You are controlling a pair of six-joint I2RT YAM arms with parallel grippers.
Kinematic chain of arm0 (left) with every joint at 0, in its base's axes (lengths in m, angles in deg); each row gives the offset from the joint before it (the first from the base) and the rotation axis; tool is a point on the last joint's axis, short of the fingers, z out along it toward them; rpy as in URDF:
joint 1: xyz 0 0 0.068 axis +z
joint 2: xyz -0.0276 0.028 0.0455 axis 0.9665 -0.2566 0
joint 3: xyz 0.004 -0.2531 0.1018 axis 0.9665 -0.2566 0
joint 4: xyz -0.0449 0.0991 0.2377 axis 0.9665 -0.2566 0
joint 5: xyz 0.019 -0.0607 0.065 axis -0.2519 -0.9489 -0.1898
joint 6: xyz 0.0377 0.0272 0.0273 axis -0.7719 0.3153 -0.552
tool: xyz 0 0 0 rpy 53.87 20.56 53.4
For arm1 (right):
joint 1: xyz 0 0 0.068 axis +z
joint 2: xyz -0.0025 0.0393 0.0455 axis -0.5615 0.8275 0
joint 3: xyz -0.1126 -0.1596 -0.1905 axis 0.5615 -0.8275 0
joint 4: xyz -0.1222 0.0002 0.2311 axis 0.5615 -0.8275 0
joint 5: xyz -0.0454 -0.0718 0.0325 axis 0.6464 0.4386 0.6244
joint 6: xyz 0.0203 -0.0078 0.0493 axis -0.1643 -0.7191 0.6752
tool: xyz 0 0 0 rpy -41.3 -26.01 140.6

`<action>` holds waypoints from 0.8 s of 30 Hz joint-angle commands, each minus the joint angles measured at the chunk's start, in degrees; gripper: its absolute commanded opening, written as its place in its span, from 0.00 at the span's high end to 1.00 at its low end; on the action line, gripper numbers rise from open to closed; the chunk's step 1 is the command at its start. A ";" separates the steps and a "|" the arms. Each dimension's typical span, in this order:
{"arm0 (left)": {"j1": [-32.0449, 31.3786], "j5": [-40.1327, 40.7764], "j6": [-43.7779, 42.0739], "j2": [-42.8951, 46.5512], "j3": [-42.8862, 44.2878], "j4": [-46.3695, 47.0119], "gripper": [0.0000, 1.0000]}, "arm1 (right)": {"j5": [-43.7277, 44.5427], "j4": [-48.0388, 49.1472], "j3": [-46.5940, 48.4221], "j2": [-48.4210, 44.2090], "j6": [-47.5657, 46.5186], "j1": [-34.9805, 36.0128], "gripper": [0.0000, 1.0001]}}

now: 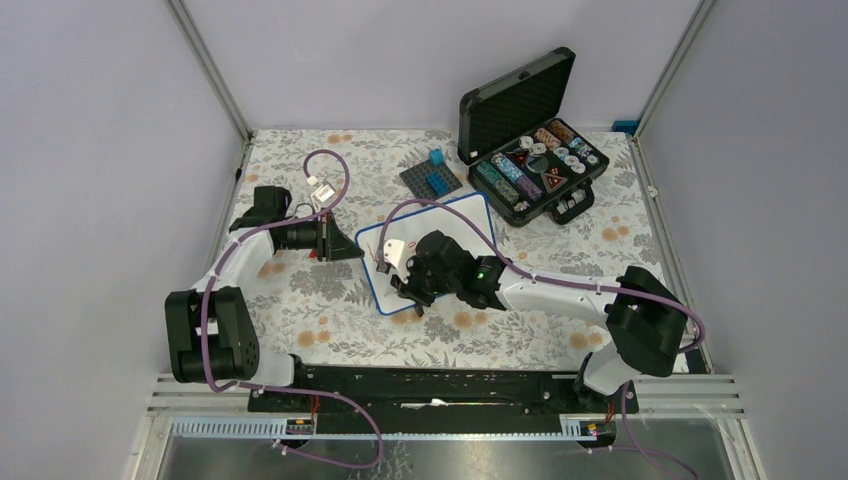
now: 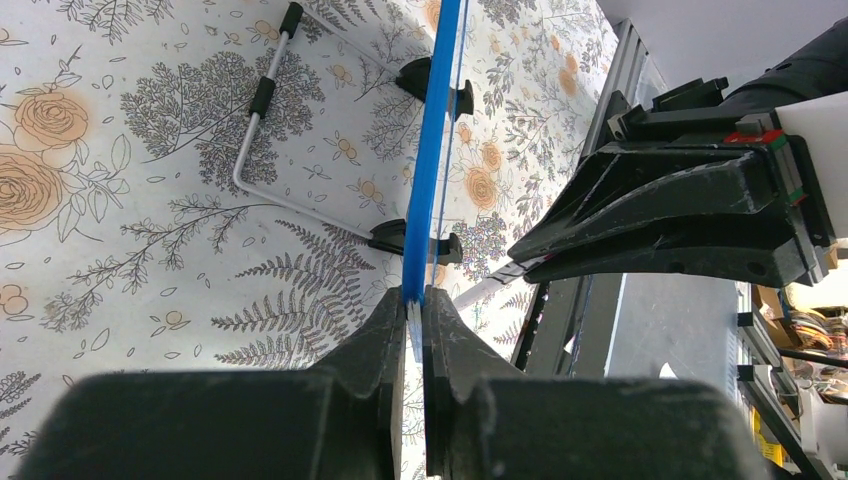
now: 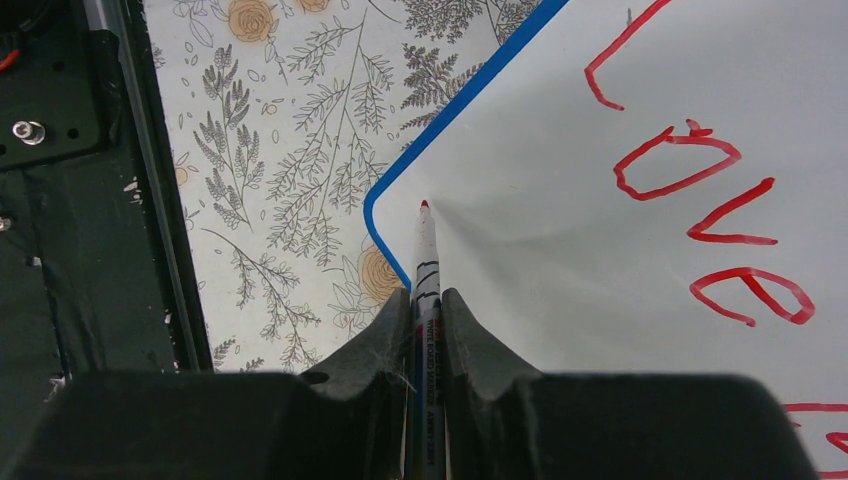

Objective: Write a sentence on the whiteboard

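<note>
Right hand (image 3: 427,300) pinches a red marker (image 3: 427,262) between its fingers. The tip points at a rounded corner of the whiteboard (image 3: 560,250), well apart from the red writing. The whiteboard lies near the middle of the flowered desk (image 1: 300,290). The left hand (image 2: 413,300) is pressed together on its blue frame at the left edge, seemingly to steady it.

Of the sentence (image 3: 700,180), "Love" reads clearly, and more letters follow on the same line. The writing step looks to be in hand, or close to its end. If words remain, the next move calls for carrying the tip back to where the line stops and touching down lightly while the frame is held firm.

That line is cut off at the edge of the right wrist view, and from above the right arm covers the text, so I cannot tell whether it is finished. Nor can I tell whether the tip touches the board. A wire stand (image 2: 262,150) shows under the board; an open black case (image 1: 530,150) and a grey baseplate (image 1: 428,180) sit further back.
</note>
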 commanded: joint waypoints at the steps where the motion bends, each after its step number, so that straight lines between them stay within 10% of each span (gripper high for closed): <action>1: -0.12 -0.05 -0.60 -0.55 0.88 0.86 1.00 | 2.46 2.37 2.45 0.75 -1.49 0.76 1.00; 24: -0.10 0.90 -0.25 -0.20 1.06 0.86 1.00 | 7.23 -0.45 1.73 -2.46 -2.84 -1.41 1.00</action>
